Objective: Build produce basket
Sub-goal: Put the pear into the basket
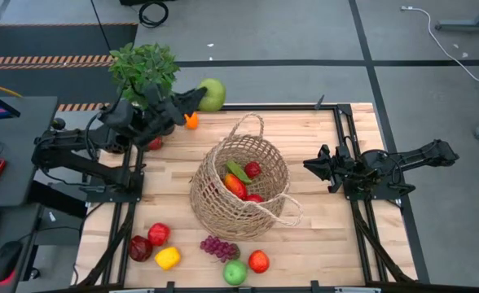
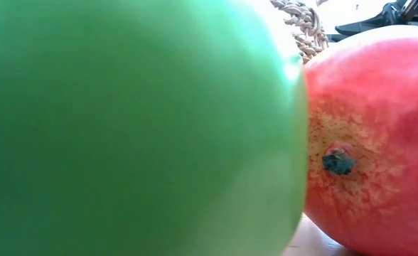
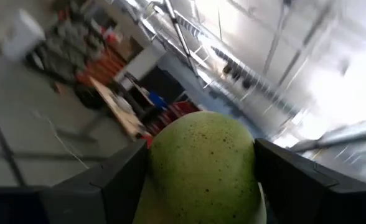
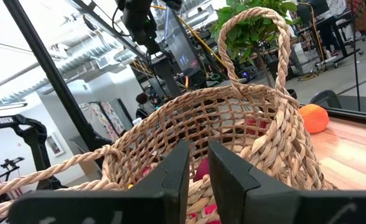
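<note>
Tabletop (image 1: 321, 236) scene: left gripper (image 1: 200, 96) holds a green pear (image 1: 213, 94) aloft.
The high and right wrist views show right gripper (image 4: 197, 163) pinched nearly shut beside the basket (image 4: 245, 118).

In the low view, a smooth green fruit (image 2: 138, 128) and a red-orange speckled fruit (image 2: 379, 142), both cut off by the edges, hide nearly all the tabletop beyond.

High view looks straight down; low view sits against fruit; both share basket (image 1: 239, 183) w/ right wrist.
</note>
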